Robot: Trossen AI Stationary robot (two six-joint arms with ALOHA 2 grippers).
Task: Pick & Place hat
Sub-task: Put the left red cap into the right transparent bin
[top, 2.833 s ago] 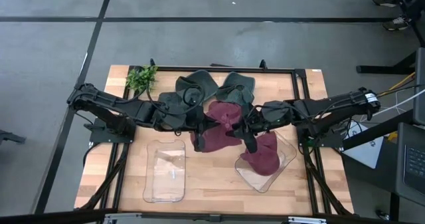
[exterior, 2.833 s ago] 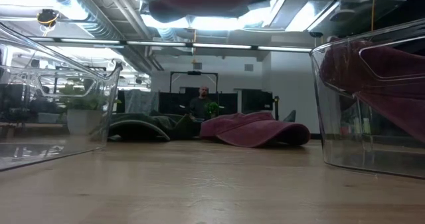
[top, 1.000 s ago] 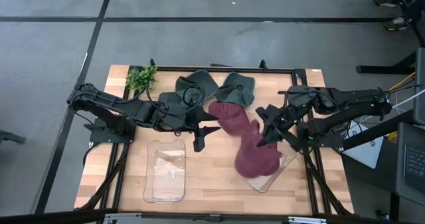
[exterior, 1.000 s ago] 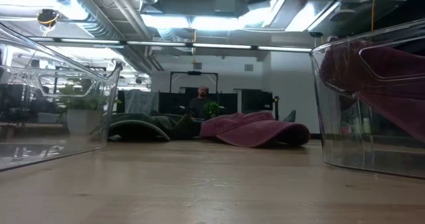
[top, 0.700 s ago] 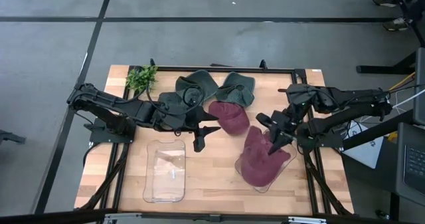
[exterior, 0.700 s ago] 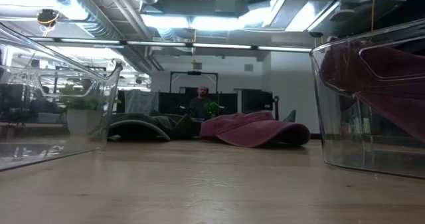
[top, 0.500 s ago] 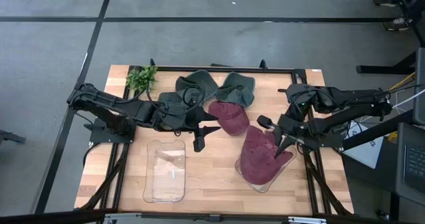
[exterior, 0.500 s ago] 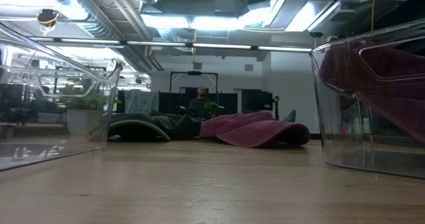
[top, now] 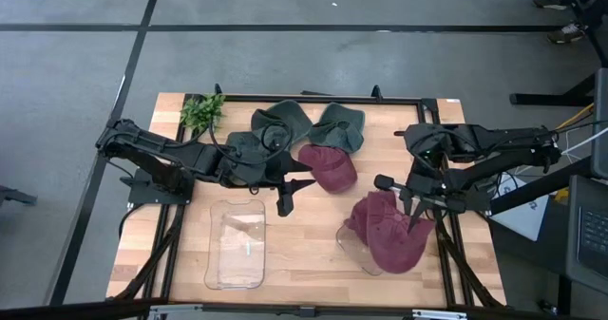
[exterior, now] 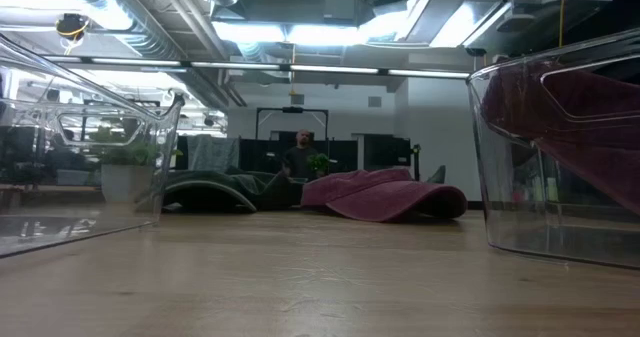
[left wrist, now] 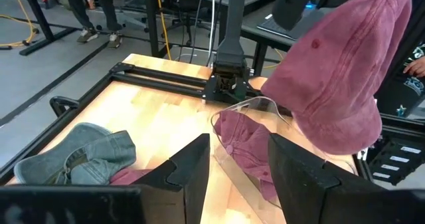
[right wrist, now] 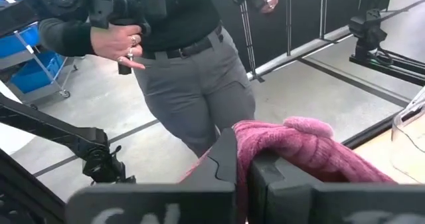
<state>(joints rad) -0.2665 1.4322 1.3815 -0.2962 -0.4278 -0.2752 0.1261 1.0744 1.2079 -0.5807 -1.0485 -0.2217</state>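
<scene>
Overhead: right gripper (top: 410,204) has its jaws clamped on a maroon hat (top: 391,236), hanging over the right clear bin (top: 348,244) near the table (top: 313,263) front-right edge. Left gripper (top: 285,193) sits mid-table, jaws part open and empty, beside a second maroon hat (top: 330,166); bare wood lies between the bins. Left clear bin (top: 235,246) holds no hat. Green hats (top: 313,125) and a plant (top: 201,111) crowd the far edge.

Low view: maroon cloth shows inside the right bin wall (exterior: 480,157).

Right wrist view: a person (right wrist: 179,64) stands beyond the table.
</scene>
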